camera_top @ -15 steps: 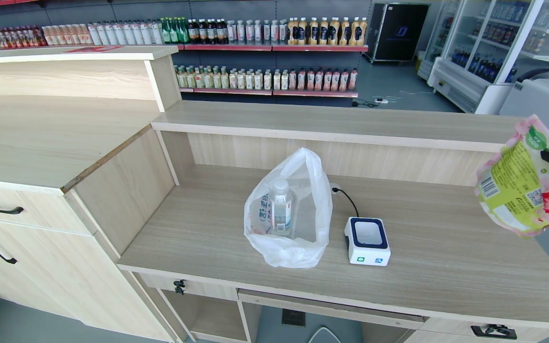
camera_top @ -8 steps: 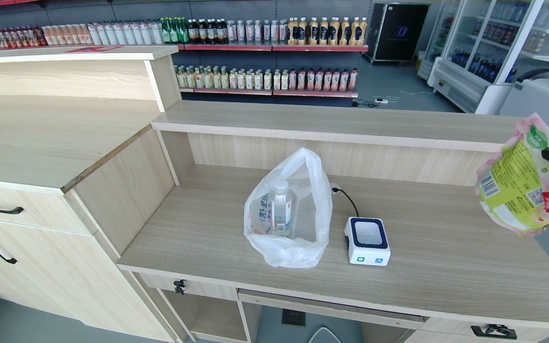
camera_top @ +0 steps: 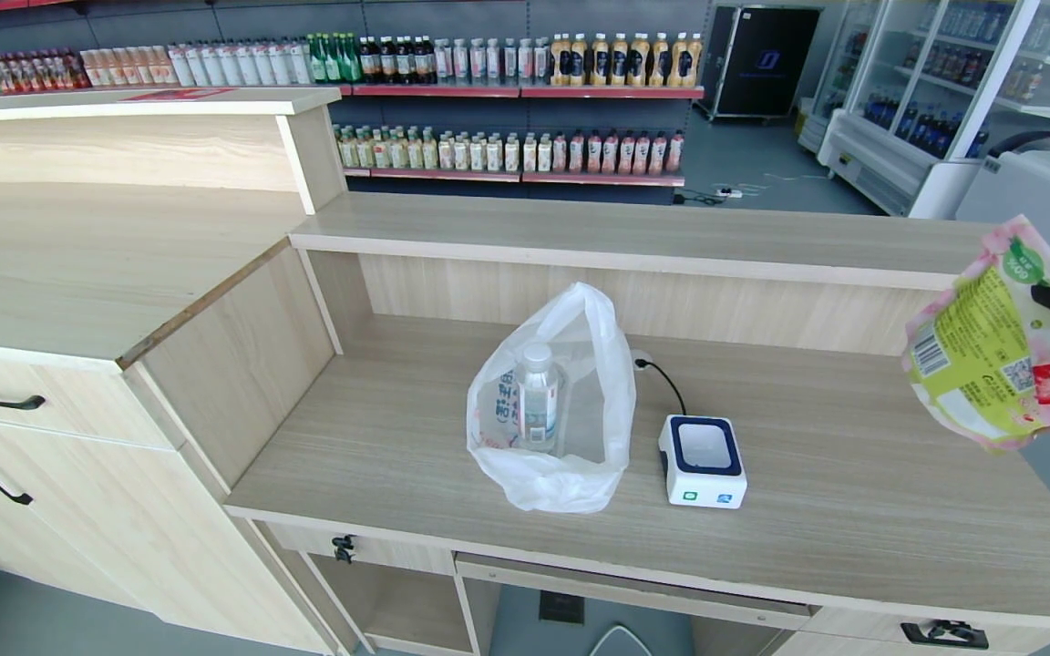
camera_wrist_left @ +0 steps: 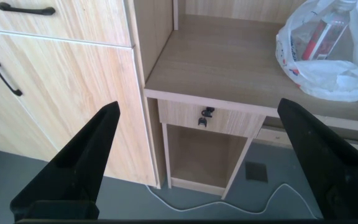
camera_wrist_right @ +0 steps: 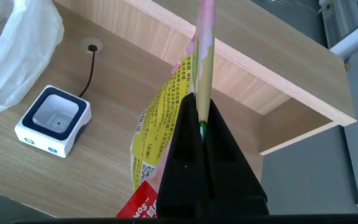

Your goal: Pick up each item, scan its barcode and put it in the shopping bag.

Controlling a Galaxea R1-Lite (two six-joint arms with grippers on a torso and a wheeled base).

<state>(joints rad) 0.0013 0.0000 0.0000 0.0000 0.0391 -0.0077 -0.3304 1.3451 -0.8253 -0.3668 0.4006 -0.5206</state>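
right gripper (camera_wrist_right: 201,115) pinches the pink and yellow-green plastic snack packet (camera_top: 981,364) aloft above the right end of the pale wooden counter (camera_top: 853,510) (well apart from the white-and-blue box scanner (camera_top: 701,458)); left gripper (camera_wrist_left: 197,115) spread, empty.

room to pass over the counter (camera_top: 853,474) right of the scanner (camera_top: 702,460) — shopping bag (camera_top: 580,474) left, ledge (camera_top: 634,239) behind.

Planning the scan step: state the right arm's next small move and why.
Likely carry the snack packet left and down over the scanner, barcode toward its window: the right tool is shut on the packet, held above the counter's right end, far from it.
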